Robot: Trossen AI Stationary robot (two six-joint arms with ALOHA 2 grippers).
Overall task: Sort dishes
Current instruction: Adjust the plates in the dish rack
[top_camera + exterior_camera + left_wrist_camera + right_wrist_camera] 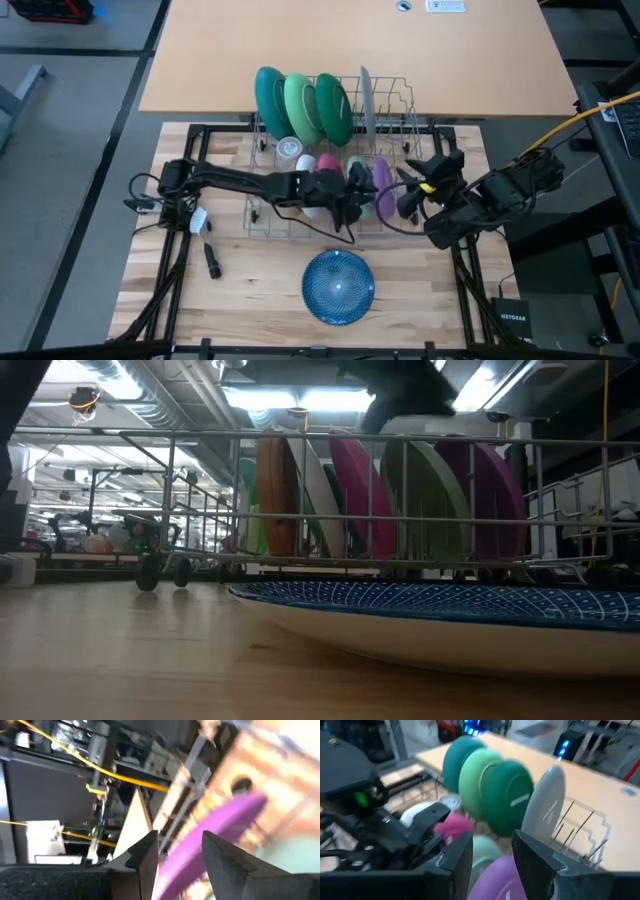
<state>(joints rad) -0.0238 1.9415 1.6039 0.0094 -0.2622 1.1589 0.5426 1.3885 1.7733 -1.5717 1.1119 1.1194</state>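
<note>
Nearest the front edge of the surface [180,290], the blue patterned plate [338,287] lies flat and alone, well apart from both arms, so it is safe unless an arm sweeps low over it. Behind it stands the wire rack [262,225], whose front row holds the smaller dishes on edge: tan, white, pink, pale green, then the purple plate [383,187]. Both tools are in the air above this row. The left tool [177,852] has its fingers partly apart with the purple plate beyond them, not between them, and the right tool [492,852] is higher up, likewise partly open and empty; neither pad presses on the plate. The risk is that an arm coming down on the purple plate could twist it, jam it against the wires, or knock the pale green plate [425,500] beside it. The two tools could also collide. Farther back, the teal plate [270,102], green plates [318,108] and grey plate [366,100] stand clear.
</note>
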